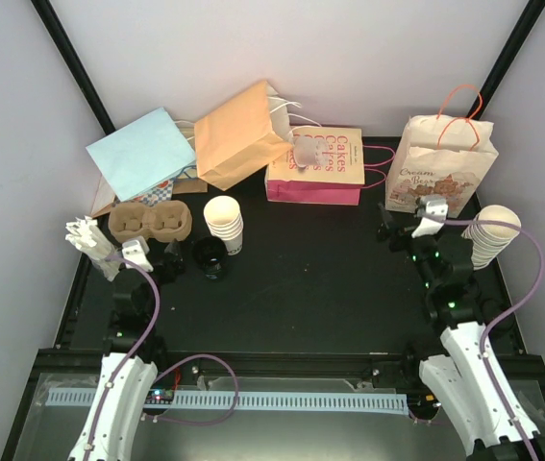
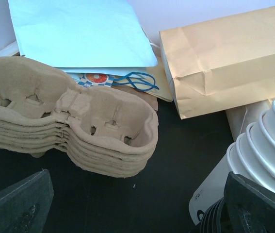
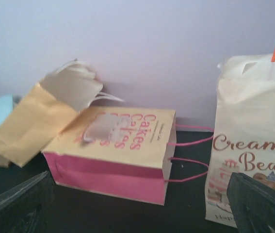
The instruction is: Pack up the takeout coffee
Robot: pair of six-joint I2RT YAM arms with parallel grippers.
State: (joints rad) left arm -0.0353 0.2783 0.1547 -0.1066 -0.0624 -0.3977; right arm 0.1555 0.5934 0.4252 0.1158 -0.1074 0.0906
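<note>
We see both grippers spread wide, grasping nothing. The left gripper [image 2: 137, 178] hovers before the stacked pulp cup carriers [image 2: 79, 126], and the right gripper [image 3: 139, 180] faces the pink "Cakes" bag [image 3: 118, 155]. The cream paper cups [image 1: 223, 223] sit nested (we cannot single one out) just right of the carriers, with the black lids [image 1: 210, 257] just in front on the black table [image 1: 330, 288].

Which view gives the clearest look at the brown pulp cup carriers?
Left wrist: the carrier stack sits close, with its nested layers and cup wells plain to see. Top external shows the carrier stack small, from above, at far left. Right wrist does not show it.
</note>
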